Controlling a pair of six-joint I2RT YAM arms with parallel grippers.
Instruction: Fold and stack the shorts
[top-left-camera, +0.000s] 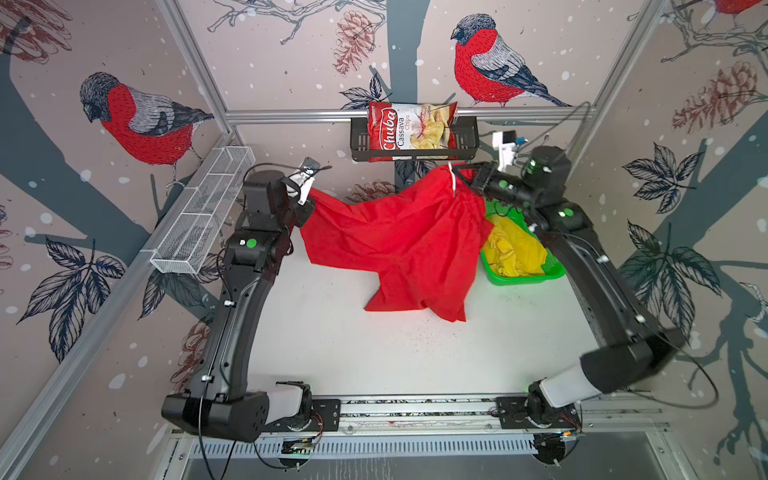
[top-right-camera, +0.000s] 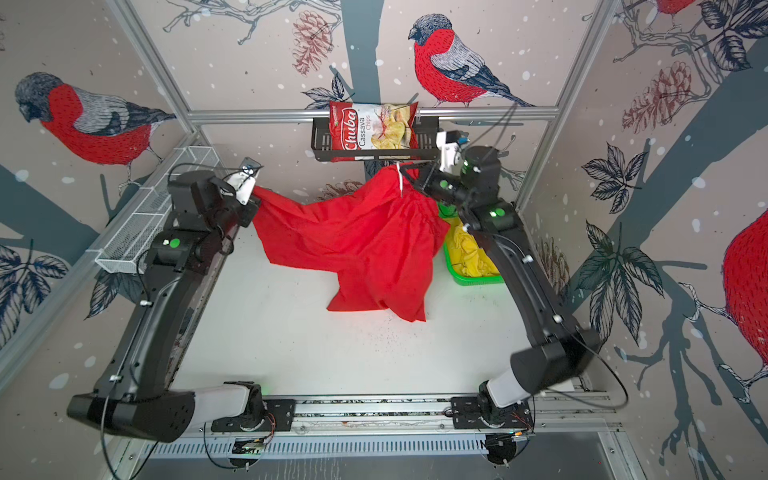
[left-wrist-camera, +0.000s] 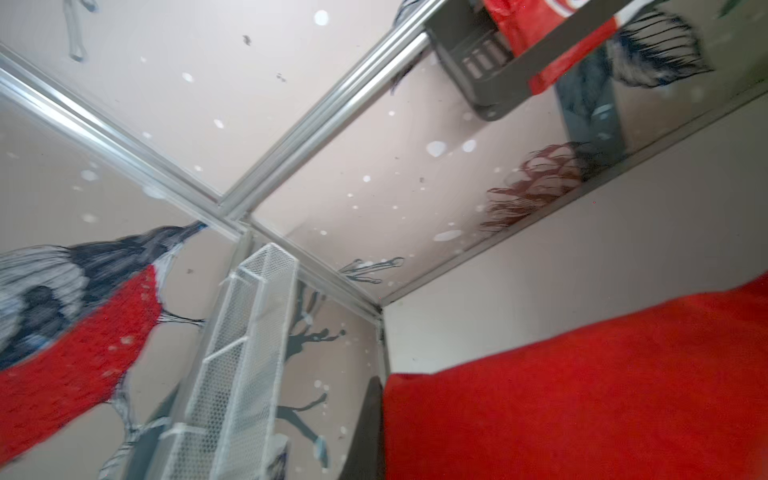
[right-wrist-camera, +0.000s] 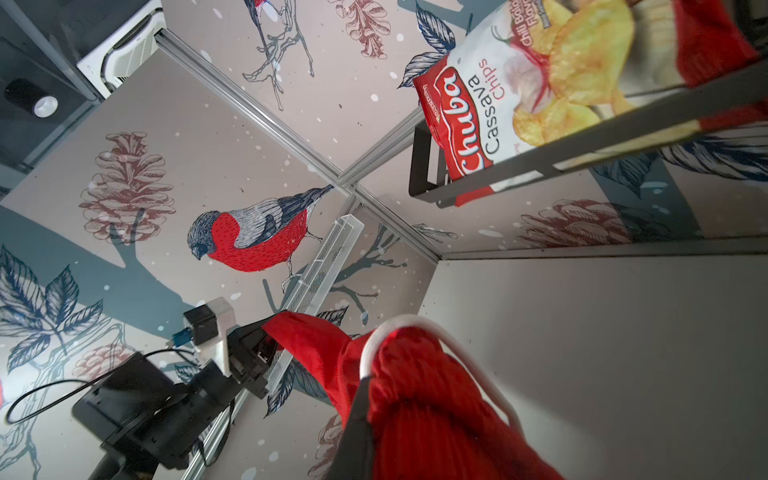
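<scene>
Aloft, the left pincer (top-left-camera: 308, 202) and right pincer (top-left-camera: 468, 176) each clamp the red shorts (top-left-camera: 399, 241), slung above the bench's (top-left-camera: 374, 357) far edge; yellow shorts (top-left-camera: 515, 249) lie in the basket (top-left-camera: 530, 279), far-right corner. Risk: drawstring (top-left-camera: 453, 183) snagging the shelf (top-left-camera: 358, 145); cloth slipping.

In a top view, the left gripper (top-right-camera: 254, 199) is pinching a corner of the red shorts (top-right-camera: 357, 241) at the far left. The right gripper (top-right-camera: 411, 176) is clamping the gathered waistband further right, beside the white drawstring (top-right-camera: 400, 179). The cloth is hanging spread between them, its lower folds sagging toward the white table (top-right-camera: 332, 357). The yellow shorts (top-right-camera: 469, 253) are lying crumpled in the green basket (top-right-camera: 473, 280), just right of the red cloth.
</scene>
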